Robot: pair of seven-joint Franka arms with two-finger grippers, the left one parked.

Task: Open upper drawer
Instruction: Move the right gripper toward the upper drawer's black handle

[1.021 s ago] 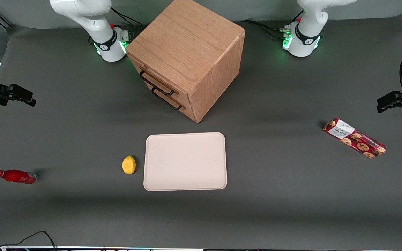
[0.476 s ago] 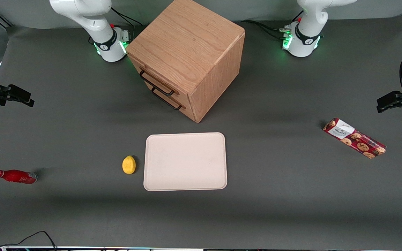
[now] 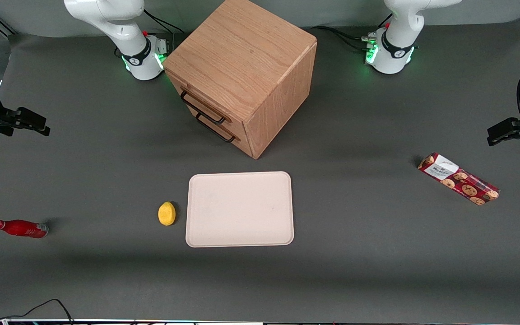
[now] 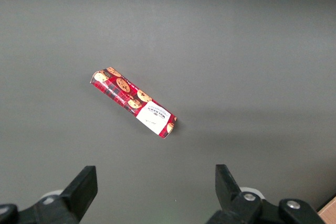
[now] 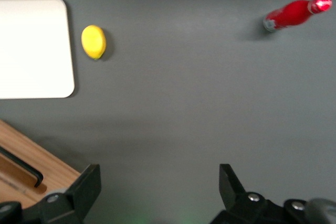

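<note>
My gripper (image 3: 39,126) hangs in open air toward the working arm's end of the table, well apart from the wooden cabinet (image 3: 246,67), its fingers (image 5: 86,184) spread wide and holding nothing. The cabinet stands mid-table. Its upper drawer (image 3: 199,104) sits fully shut, flush with the front, the black bar handle (image 3: 202,110) untouched, just above the lower drawer (image 3: 219,131). Nothing of the task is done: I judge the whole reach, grasp and pull remain.

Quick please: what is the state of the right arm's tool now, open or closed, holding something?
Right tool: open, holding nothing, above the table toward the working arm's end, away from the upper drawer.
</note>
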